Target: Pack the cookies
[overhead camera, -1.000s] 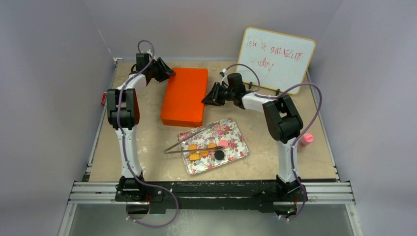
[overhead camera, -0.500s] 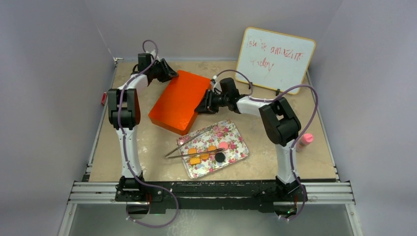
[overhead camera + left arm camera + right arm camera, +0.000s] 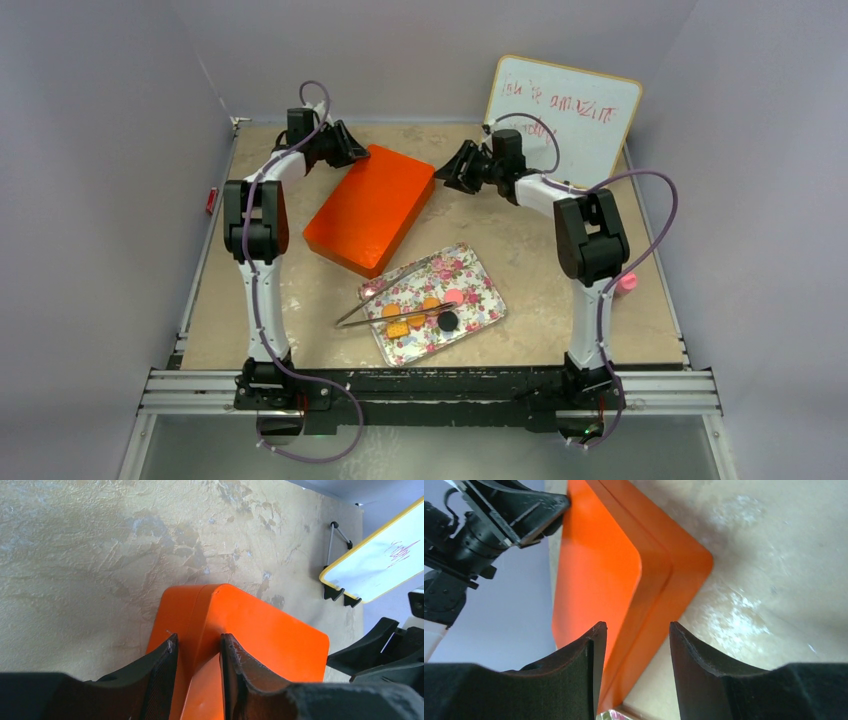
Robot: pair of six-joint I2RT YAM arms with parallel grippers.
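The cookies (image 3: 392, 310) lie in a cluster on a floral tray (image 3: 482, 283) toward the near side of the surface (image 3: 300, 300). Most are orange-tan, with one pink (image 3: 454, 295) and one dark (image 3: 447, 319), and metal tongs (image 3: 385, 292) rest across the tray's left edge. Both pincers are well apart from them, at the far end. The left pincer (image 3: 197, 645) is clamped on the far corner of an orange box (image 3: 370, 208). The right pincer (image 3: 636, 630) is spread wide, holding nothing, just beside the box's right corner.
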